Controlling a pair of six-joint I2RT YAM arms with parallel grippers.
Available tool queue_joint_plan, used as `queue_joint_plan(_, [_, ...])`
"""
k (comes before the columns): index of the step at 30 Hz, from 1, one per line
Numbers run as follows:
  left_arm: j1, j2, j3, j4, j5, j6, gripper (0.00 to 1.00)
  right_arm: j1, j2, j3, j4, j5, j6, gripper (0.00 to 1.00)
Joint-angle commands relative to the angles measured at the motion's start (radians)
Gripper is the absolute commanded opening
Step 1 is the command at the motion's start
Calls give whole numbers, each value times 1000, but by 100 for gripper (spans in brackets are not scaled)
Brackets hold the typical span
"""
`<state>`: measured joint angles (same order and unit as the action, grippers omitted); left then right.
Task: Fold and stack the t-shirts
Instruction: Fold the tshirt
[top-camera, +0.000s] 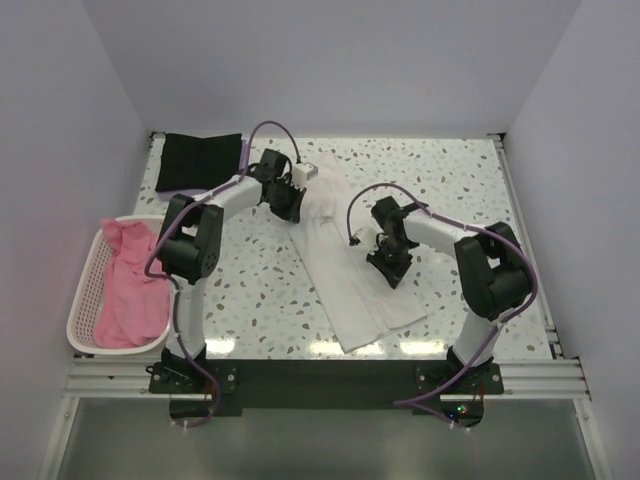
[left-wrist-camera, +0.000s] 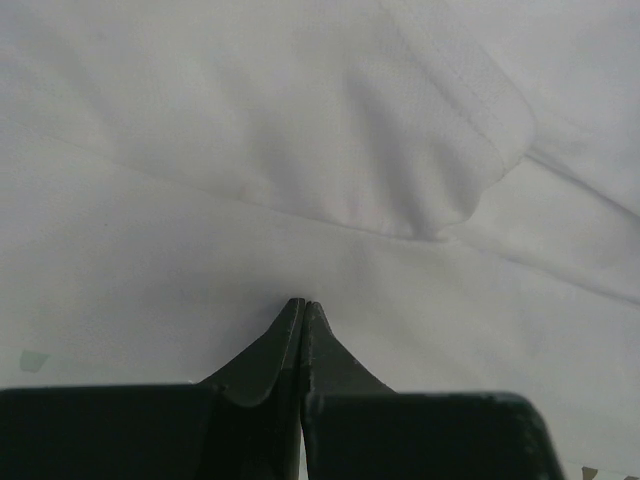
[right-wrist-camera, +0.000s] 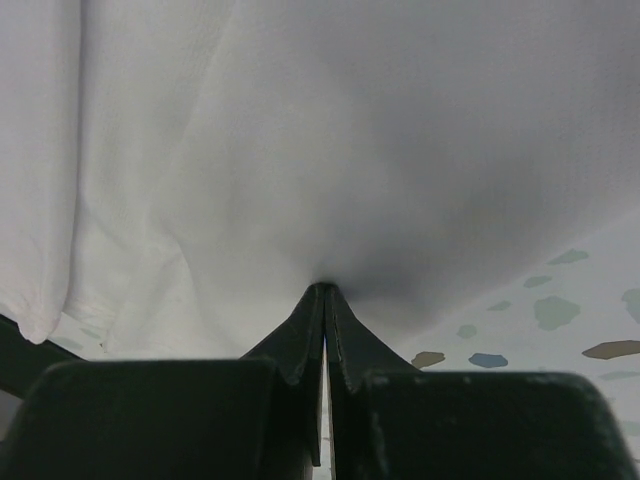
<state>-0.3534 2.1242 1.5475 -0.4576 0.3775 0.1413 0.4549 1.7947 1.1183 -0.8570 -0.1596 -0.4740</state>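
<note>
Spread t-shirt (top-camera: 345, 275) diagonal on mid table (top-camera: 450, 180); behind-left of it, folded t-shirt (top-camera: 198, 160); left of it, basket (top-camera: 84, 290) with bunched t-shirt (top-camera: 130, 290) inside; left gripper (top-camera: 290, 208) on its far end, right gripper (top-camera: 387, 268) on its right edge

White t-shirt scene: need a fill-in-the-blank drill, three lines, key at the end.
1. The t-shirt that the left claw and the right claw are both shut on is ____ in colour.
2. The folded black t-shirt lies at the far ____ corner of the table.
3. The lattice basket at the table's left edge holds clothing coloured ____.
Missing words: white; left; pink.
</note>
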Motion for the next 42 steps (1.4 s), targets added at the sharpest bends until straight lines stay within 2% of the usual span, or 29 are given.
queue_joint_plan(1, [-12,63,55,-36,-68,10,1,22,14,-34,38,8,8,0])
queue_joint_plan(7, [-10,166,163,-49,-100,44,0,80,69,-71,39,-127,5,0])
queue_joint_plan(14, [-10,272,379,-76,-78,90,1,139,175,104,13,-355,116,0])
queue_joint_plan(16, [-7,257,388,-60,-65,95,1,139,177,142,-10,-374,127,0])
queue_joint_plan(18, [-2,224,367,-37,-28,99,2,137,145,187,-31,-379,127,0])
queue_joint_plan(23, [17,33,238,49,49,90,4,94,36,270,-97,-379,117,0])
queue_joint_plan(27, [18,-119,114,63,112,66,4,35,-6,328,-54,-260,136,0])
queue_joint_plan(30, [17,-177,5,76,144,40,5,-5,37,389,-19,-186,176,0])
queue_joint_plan(35, [17,-204,-125,115,170,0,5,-27,159,488,53,-48,207,0])
queue_joint_plan(42, [18,-139,-156,154,176,-37,5,-27,267,512,133,26,244,0])
